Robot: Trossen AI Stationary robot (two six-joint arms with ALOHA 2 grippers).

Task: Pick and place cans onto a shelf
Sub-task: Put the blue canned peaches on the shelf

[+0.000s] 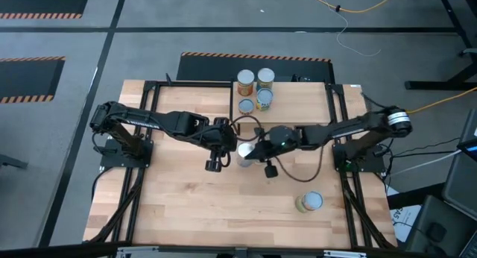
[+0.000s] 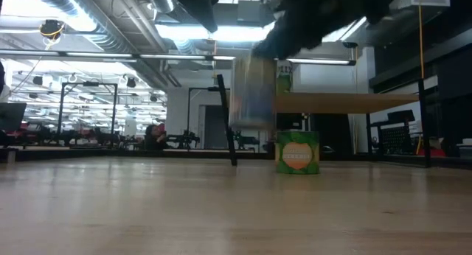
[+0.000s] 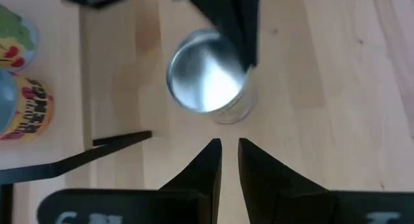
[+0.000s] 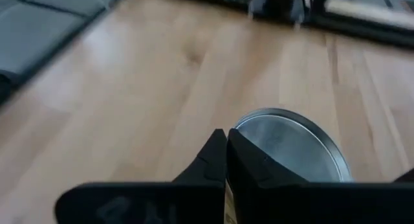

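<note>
My right gripper (image 1: 251,151) is shut on a can with a silvery top (image 1: 243,153) over the middle of the table. The low view shows that can (image 2: 253,93) lifted clear of the tabletop. My left gripper (image 1: 216,158) is just left of it, fingers (image 3: 229,153) part open, empty and pointing down. Several cans (image 1: 255,90) stand on the shelf (image 1: 298,94) at the far edge. A green and orange can (image 1: 309,202) stands on its base on the table at the near right. My right gripper holds the can by its top rim (image 3: 242,88). One dark finger (image 3: 236,36) lies against the rim on the side toward the table's right; the other finger is hidden. The can is upright and clear of the table.
The shelf's thin black frame (image 3: 97,149) lies near my left gripper. Its wooden board (image 2: 346,102) is behind the lifted can in the low view. Bare tabletop lies toward the near edge and the near left.
</note>
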